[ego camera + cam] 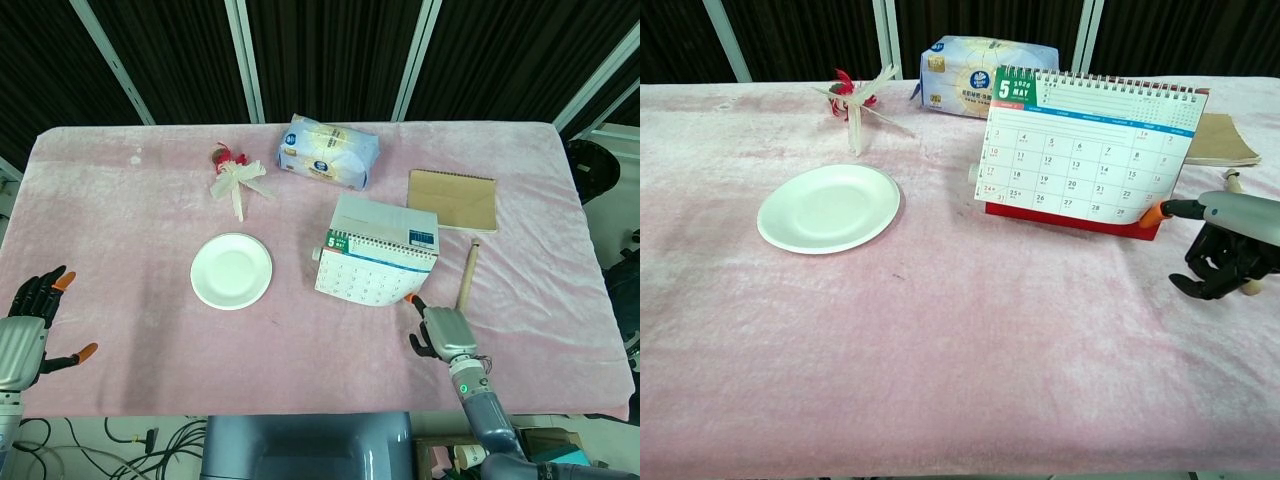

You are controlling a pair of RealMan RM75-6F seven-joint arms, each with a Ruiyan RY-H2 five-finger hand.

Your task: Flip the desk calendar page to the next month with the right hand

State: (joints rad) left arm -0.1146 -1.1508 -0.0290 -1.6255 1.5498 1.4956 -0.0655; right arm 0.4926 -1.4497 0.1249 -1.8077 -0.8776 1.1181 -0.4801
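The desk calendar (375, 262) (1080, 160) stands right of the table's middle, showing a May page under a green header. Its front page is lifted off the red base (1070, 222) and curls outward at the lower right corner. My right hand (440, 335) (1225, 245) is just right of that corner, one orange-tipped finger stretched out and touching the page's lower edge, the other fingers curled in. My left hand (25, 325) hovers at the table's left front edge with fingers spread, holding nothing; the chest view does not show it.
A white plate (231, 271) (829, 207) lies left of the calendar. Behind it are a tissue pack (328, 152) (960, 60) and a ribbon flower (238, 178) (858, 100). A brown notebook (453, 200) and a wooden stick (467, 275) lie to the right.
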